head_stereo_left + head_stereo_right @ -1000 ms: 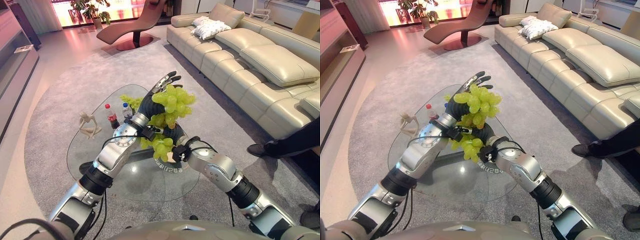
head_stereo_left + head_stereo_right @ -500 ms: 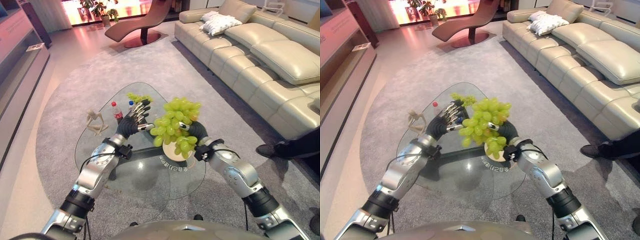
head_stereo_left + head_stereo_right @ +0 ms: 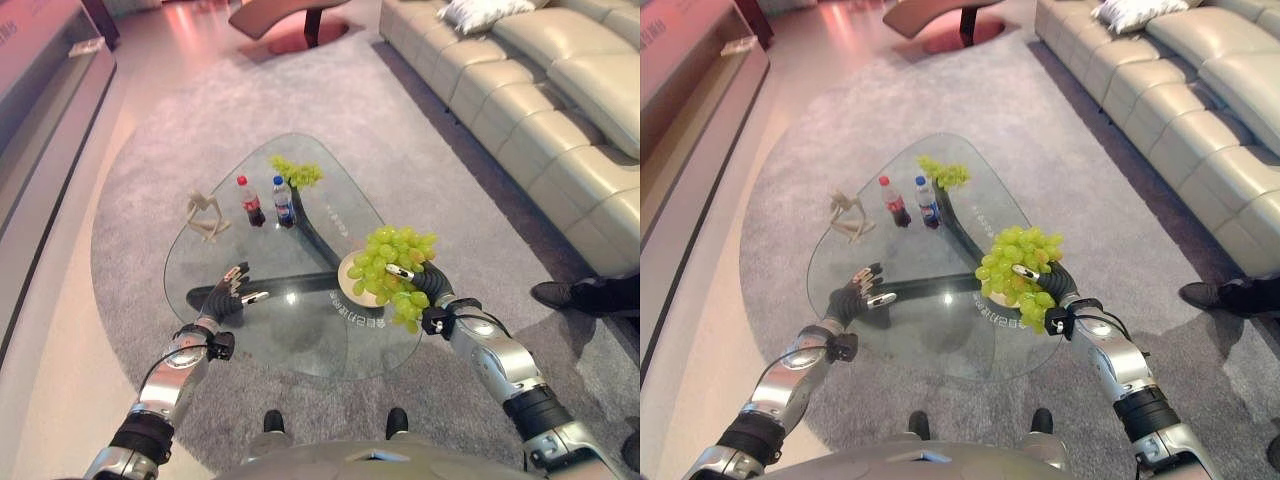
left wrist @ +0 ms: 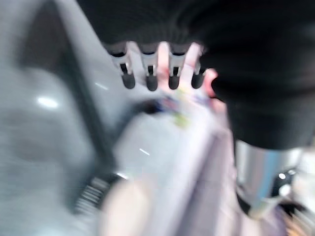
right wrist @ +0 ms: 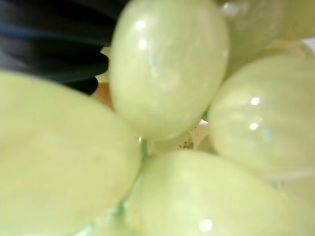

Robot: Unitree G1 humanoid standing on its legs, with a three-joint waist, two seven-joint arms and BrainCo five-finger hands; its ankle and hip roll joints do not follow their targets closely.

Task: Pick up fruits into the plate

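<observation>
Lowered since before, right robot hand grips grapes over plate.

we are looking down into a home living room: a long cream leather sofa with a cushion is lining one side, a grey rug is lying under a glass coffee table, and a lounge chair is standing beyond.
</observation>
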